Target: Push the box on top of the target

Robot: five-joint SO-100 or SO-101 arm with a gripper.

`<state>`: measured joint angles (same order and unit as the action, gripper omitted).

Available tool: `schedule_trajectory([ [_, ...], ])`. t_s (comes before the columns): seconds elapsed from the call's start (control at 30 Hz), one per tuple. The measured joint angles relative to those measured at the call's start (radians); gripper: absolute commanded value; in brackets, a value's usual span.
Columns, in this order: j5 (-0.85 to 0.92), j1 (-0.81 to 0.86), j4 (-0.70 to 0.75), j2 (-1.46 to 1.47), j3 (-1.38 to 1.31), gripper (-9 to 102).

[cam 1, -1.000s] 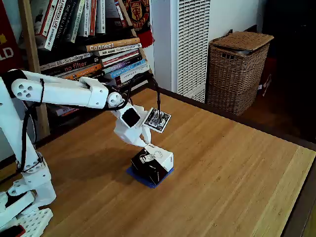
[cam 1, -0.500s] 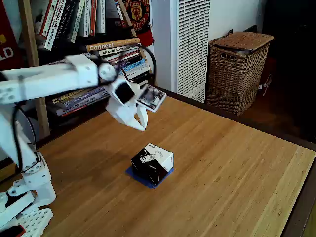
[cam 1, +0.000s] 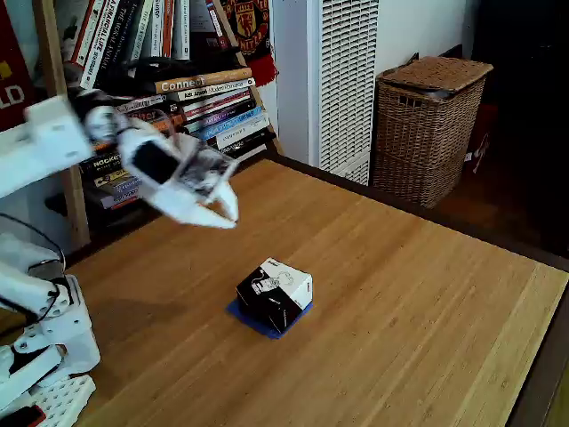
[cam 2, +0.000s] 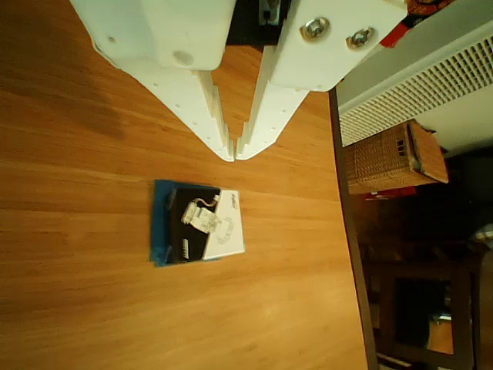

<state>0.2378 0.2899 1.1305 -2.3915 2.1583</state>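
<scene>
The box (cam 1: 275,294) is seen resting on the wooden table (cam 1: 418,302), set over the target (cam 1: 252,318), whose blue tape shows along the box's left and lower edges in the other view (cam 2: 160,223). The gripper (cam 1: 223,213) is raised in the air above the table, up and to the left of the box in the fixed view, well apart from it. Its fingers (cam 2: 202,108) are drawn together, the tips nearly touching, and nothing is held.
</scene>
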Motion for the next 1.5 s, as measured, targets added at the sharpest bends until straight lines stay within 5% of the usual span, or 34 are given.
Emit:
schedule_trajectory([
  [0.77, 0.718, 0.008, 0.132, -0.469, 0.371, 0],
  [1.5, 1.029, 0.002, 0.245, -0.822, 0.606, 0],
])
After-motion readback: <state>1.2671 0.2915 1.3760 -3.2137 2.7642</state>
